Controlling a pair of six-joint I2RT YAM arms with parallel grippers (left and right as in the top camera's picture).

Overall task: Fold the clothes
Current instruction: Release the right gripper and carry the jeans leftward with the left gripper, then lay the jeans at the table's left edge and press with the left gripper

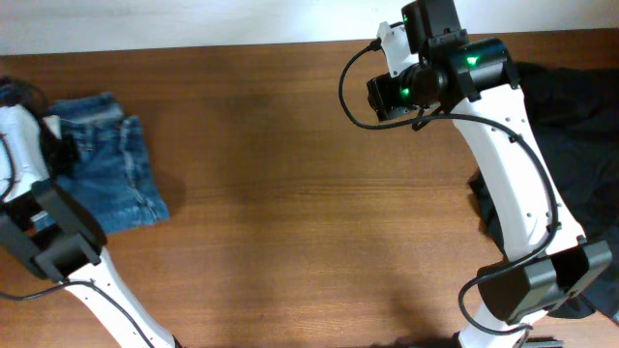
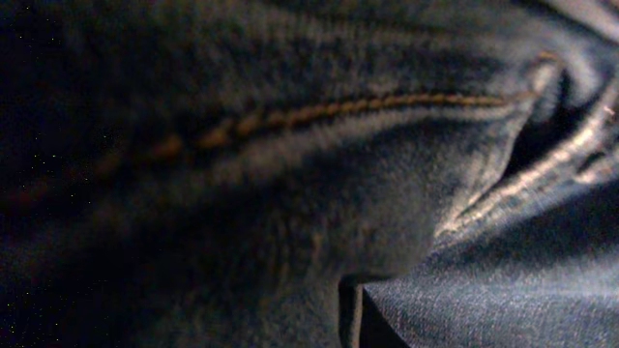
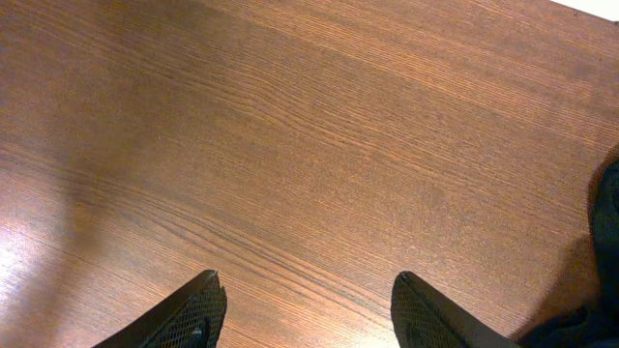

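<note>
Where the left gripper [image 1: 60,145] sits: at the left end of the table [image 1: 290,193], its black tip down against the left edge of the jeans [image 1: 111,164].
Left gripper's jaws: cannot tell whether they are apart or together. The arm hides them from overhead, and the left wrist camera shows no finger at all.
Left wrist view: filled by the jeans [image 2: 290,222] close against the lens, with a tan stitched seam [image 2: 338,104] running across and a fold of cloth at lower right.
Jeans relative to the left gripper: touching it or right under it, and spreading from it toward the table's middle. Whether any cloth is pinched cannot be told.
Jeans on the table: a folded, roughly square bundle at the table's left end.
Right gripper [image 3: 305,295]: fingers [image 3: 189,314] well apart with nothing between them, over bare wood toward the table's far right.
Black garments relative to the right gripper: beside it, toward the table's right end, clear of the fingers. Only a dark edge [image 3: 604,222] shows in the right wrist view.
Black garments on the table [image 1: 571,106]: piled at the table's right end, partly under the right arm [image 1: 513,164].
Jeans relative to the right gripper: well apart, at the opposite end of the table.
</note>
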